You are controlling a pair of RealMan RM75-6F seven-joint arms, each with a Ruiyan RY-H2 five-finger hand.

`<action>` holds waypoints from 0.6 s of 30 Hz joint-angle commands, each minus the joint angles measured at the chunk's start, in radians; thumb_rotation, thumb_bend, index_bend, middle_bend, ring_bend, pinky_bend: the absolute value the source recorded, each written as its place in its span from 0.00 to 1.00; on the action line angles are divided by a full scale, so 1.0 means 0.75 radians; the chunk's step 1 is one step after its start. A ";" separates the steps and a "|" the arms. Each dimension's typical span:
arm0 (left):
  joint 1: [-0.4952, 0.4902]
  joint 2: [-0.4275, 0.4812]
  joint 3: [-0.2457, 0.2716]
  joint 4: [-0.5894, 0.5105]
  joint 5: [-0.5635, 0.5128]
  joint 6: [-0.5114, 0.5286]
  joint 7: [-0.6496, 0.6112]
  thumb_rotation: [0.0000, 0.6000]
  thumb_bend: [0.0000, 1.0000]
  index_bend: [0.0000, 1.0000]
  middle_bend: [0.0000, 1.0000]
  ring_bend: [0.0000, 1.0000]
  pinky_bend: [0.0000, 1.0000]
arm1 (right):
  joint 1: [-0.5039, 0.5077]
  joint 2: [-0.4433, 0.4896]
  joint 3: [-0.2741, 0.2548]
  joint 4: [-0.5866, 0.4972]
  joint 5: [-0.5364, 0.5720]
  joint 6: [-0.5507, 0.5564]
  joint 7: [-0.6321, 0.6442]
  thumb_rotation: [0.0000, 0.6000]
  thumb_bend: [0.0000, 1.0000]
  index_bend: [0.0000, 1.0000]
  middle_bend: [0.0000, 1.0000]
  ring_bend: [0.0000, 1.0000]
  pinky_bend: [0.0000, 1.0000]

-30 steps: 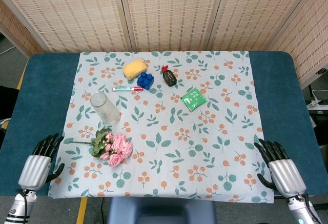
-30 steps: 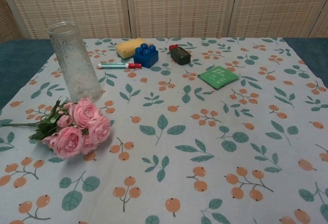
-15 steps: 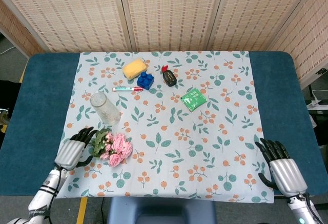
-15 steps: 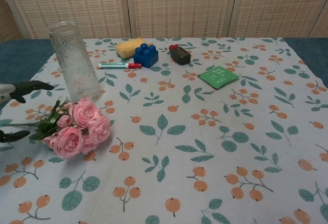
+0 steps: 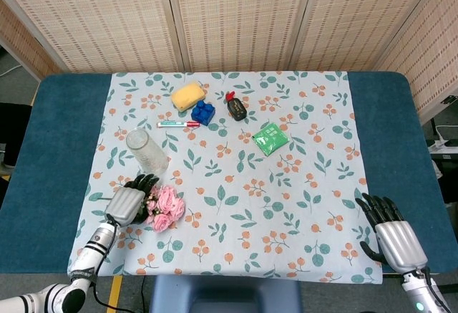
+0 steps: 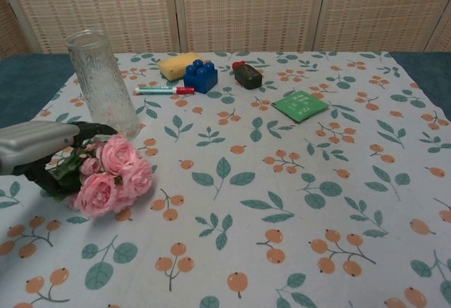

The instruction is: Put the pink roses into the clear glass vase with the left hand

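Observation:
The pink roses [image 5: 167,205] [image 6: 113,175] lie on the floral cloth at the front left, blooms pointing right. My left hand [image 5: 127,203] [image 6: 36,149] sits over their leafy stem end, its fingers curled around the stems and leaves; the bouquet still rests on the cloth. The clear glass vase [image 5: 146,152] [image 6: 103,82] stands upright just behind the roses, empty. My right hand [image 5: 392,238] hovers above the front right table edge with fingers apart and nothing in it; the chest view does not show it.
Behind the vase lie a marker [image 5: 178,123], a blue toy brick [image 5: 203,112], a yellow sponge [image 5: 187,95], a small dark object [image 5: 236,107] and a green packet [image 5: 270,139]. The cloth's middle and right side are bare.
My left hand has travelled from the table's front left corner rightward onto the roses' stems, and its fingers have curled around them. The right hand has stayed put.

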 commanded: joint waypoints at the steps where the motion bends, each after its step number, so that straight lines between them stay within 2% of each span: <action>1: -0.020 -0.054 0.017 0.032 -0.026 0.052 0.082 1.00 0.39 0.33 0.41 0.28 0.21 | 0.000 0.003 0.000 -0.001 -0.001 0.002 0.005 1.00 0.21 0.00 0.00 0.00 0.00; 2: -0.017 -0.067 0.020 0.043 -0.013 0.072 0.080 1.00 0.42 0.42 0.51 0.35 0.22 | 0.000 0.004 0.000 -0.001 0.000 0.003 0.008 1.00 0.21 0.00 0.00 0.00 0.00; 4: -0.006 -0.097 0.028 0.074 0.033 0.117 0.039 1.00 0.46 0.53 0.64 0.43 0.23 | -0.001 0.005 0.001 -0.002 -0.001 0.006 0.012 1.00 0.21 0.00 0.00 0.00 0.00; 7: 0.015 -0.128 0.039 0.126 0.128 0.183 -0.086 1.00 0.52 0.63 0.75 0.50 0.25 | -0.002 0.007 -0.002 -0.002 -0.005 0.008 0.015 1.00 0.21 0.00 0.00 0.00 0.00; 9: 0.036 -0.140 0.048 0.157 0.210 0.245 -0.209 1.00 0.55 0.68 0.80 0.54 0.26 | -0.003 0.008 -0.003 -0.004 -0.008 0.009 0.016 1.00 0.21 0.00 0.00 0.00 0.00; 13: 0.087 -0.135 0.057 0.188 0.381 0.407 -0.557 1.00 0.61 0.76 0.88 0.60 0.28 | -0.004 0.009 -0.002 -0.005 -0.005 0.011 0.016 1.00 0.21 0.00 0.00 0.00 0.00; 18: 0.161 -0.049 0.029 0.126 0.540 0.668 -1.033 1.00 0.64 0.79 0.92 0.68 0.29 | -0.003 0.007 -0.002 -0.006 -0.002 0.007 0.012 1.00 0.21 0.00 0.00 0.00 0.00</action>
